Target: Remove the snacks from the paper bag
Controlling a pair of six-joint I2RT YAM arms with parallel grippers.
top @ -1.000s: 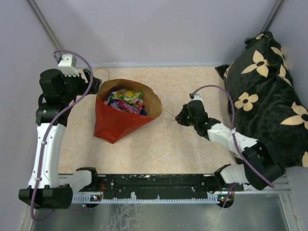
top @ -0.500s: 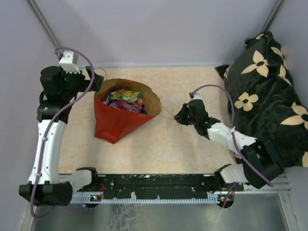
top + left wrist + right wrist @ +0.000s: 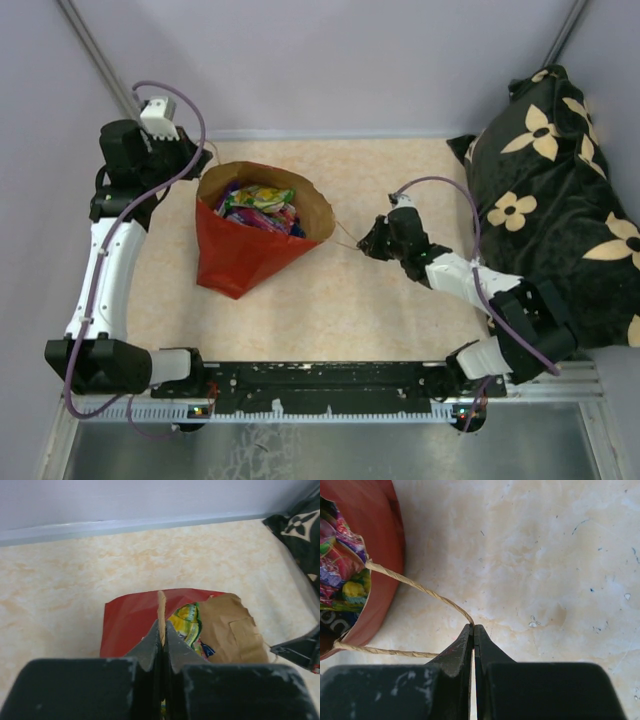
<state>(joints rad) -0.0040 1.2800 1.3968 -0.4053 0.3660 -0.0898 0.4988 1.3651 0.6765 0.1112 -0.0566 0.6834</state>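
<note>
The red paper bag (image 3: 240, 255) lies on the table with its brown-lined mouth wide, and several glossy snacks (image 3: 258, 205) show inside. My left gripper (image 3: 200, 165) is at the mouth's far left edge. In the left wrist view the left gripper (image 3: 163, 626) is shut at a thin brown handle of the bag, with the snacks (image 3: 187, 622) just right of it. My right gripper (image 3: 365, 245) is right of the bag. In the right wrist view the right gripper (image 3: 473, 627) is shut on the thin brown loop handle (image 3: 420, 586), which is pulled taut from the bag (image 3: 382, 525).
A black flower-patterned cloth (image 3: 550, 190) is heaped along the right side of the table, close behind the right arm. The back wall runs just beyond the bag. Bare table (image 3: 330, 310) lies in front of the bag.
My left gripper has moved up to the bag's mouth and closed at the handle there. The right gripper has edged left, still holding the handle.
</note>
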